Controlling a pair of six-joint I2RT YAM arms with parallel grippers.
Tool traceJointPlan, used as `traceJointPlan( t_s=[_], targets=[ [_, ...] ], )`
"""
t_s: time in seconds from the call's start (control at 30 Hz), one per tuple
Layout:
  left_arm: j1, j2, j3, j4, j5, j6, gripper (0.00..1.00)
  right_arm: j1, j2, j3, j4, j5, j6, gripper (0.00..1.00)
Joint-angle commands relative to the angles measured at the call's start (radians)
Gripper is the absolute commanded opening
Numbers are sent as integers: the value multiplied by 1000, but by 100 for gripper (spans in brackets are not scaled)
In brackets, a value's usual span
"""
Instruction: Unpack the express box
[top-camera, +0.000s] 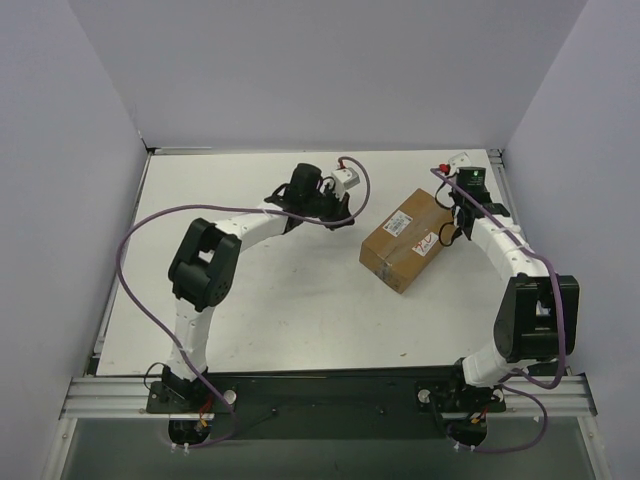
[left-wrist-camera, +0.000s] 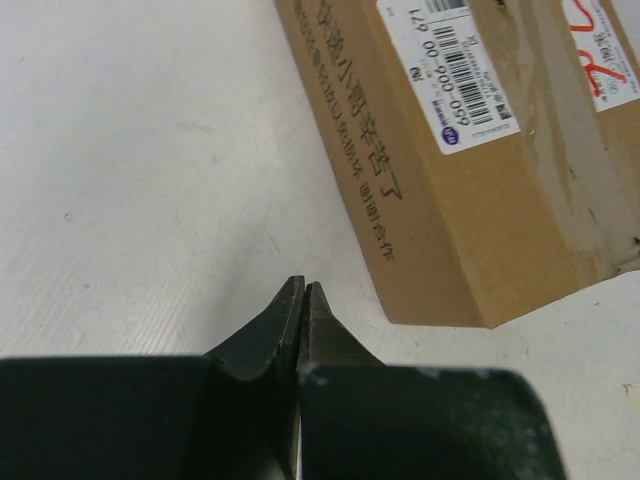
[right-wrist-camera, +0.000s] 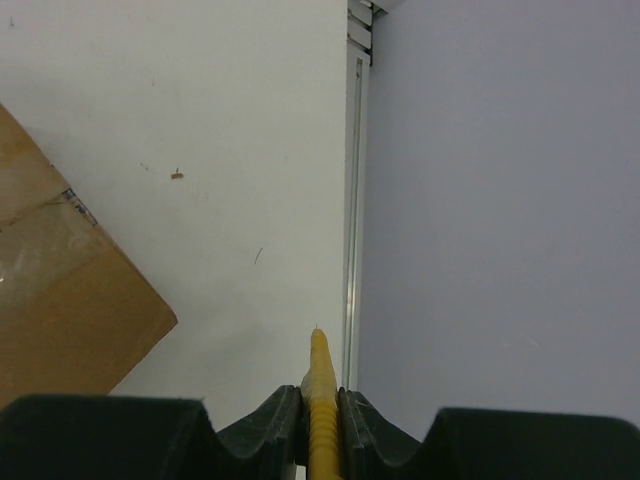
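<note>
The express box (top-camera: 410, 240) is a closed brown carton with a white label, red marks and clear tape on top, lying right of centre on the table. It also shows in the left wrist view (left-wrist-camera: 470, 150) and its corner in the right wrist view (right-wrist-camera: 60, 290). My left gripper (left-wrist-camera: 303, 287) is shut and empty, just left of the box's near corner. My right gripper (right-wrist-camera: 320, 395) is shut on a small yellow utility knife (right-wrist-camera: 320, 380), its tip pointing out past the fingers, beside the box's far right corner near the table's right edge.
A metal rail (right-wrist-camera: 352, 200) runs along the table's right edge against the grey wall (right-wrist-camera: 500, 200). Grey walls enclose the table on the left, back and right. White tabletop (top-camera: 250, 300) lies left of the box.
</note>
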Motion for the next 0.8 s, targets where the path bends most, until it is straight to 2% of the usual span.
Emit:
traceJointPlan(
  t_s=[0.0, 0.3, 0.4, 0.43, 0.53, 0.7, 0.77],
  targets=[
    [-37, 8, 20, 94, 69, 33, 6, 11, -25, -5, -62, -44, 10, 0],
    [-56, -20, -11, 57, 168, 47, 12, 69, -4, 44, -152, -233, 60, 0],
    [-44, -75, -63, 5, 211, 107, 14, 105, 2, 67, -177, -290, 80, 0],
    [-28, -108, -92, -37, 272, 124, 15, 114, 2, 72, -182, -314, 89, 0],
    [-10, -164, -137, -111, 341, 187, 17, 154, 14, 87, -194, -359, 111, 0],
    [21, -243, -249, -165, 386, 214, 18, 229, 51, 131, -198, -414, 123, 0],
    [30, -297, -284, -240, 394, 268, 18, 243, 68, 174, -221, -464, 135, 0]
  ],
)
